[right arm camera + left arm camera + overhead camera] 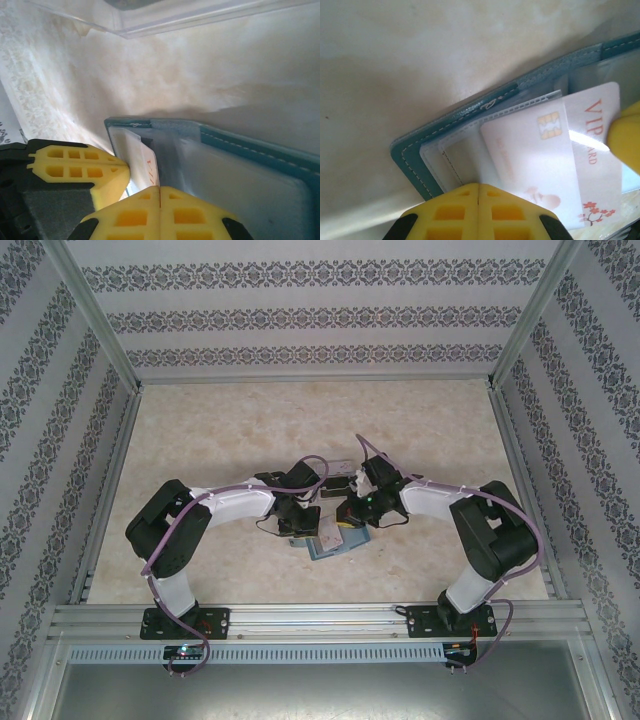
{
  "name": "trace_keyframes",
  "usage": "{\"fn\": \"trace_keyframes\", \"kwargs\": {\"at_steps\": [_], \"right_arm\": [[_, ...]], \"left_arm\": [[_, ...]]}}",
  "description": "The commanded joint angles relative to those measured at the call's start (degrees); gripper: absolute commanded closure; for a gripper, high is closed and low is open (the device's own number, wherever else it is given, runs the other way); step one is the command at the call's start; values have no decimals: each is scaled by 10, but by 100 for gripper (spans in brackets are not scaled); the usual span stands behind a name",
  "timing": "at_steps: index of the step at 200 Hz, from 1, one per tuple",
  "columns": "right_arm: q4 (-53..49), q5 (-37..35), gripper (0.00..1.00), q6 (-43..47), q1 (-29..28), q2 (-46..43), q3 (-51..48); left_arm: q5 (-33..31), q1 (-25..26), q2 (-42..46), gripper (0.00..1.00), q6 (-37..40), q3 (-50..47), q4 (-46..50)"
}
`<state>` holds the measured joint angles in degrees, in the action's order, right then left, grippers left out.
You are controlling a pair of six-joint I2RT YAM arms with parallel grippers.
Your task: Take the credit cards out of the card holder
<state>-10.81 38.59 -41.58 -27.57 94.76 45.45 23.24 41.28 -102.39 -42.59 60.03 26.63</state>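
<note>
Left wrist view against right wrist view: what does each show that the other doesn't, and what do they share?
Left wrist alone: the gold chip on the white card, partly under a clear sleeve; the left tool shut at the sleeve's near edge. Right wrist alone: the rim of the clear tray beyond the card holder; the right tool shut where the card's edge ends. Both: the open teal card holder flat on the table, that card, and the other arm's yellow finger.
</note>
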Motion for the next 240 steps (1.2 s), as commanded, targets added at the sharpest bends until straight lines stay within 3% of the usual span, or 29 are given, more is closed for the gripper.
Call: {"fn": "trace_keyframes", "kwargs": {"at_steps": [1,122,186,240], "right_arm": [[-26,-28,97,25,8,-20,8],[-185,-175,98,159,10,-69,75],[-155,-139,98,136,-4,-78,60],[-146,-154,98,124,-29,-96,50]], "left_arm": [[-41,7,-32,100,12,-16,37],[-59,4,-23,100,26,-1,51],[-62,1,-11,100,31,17,65],[-50,1,8,98,26,19,62]]}}
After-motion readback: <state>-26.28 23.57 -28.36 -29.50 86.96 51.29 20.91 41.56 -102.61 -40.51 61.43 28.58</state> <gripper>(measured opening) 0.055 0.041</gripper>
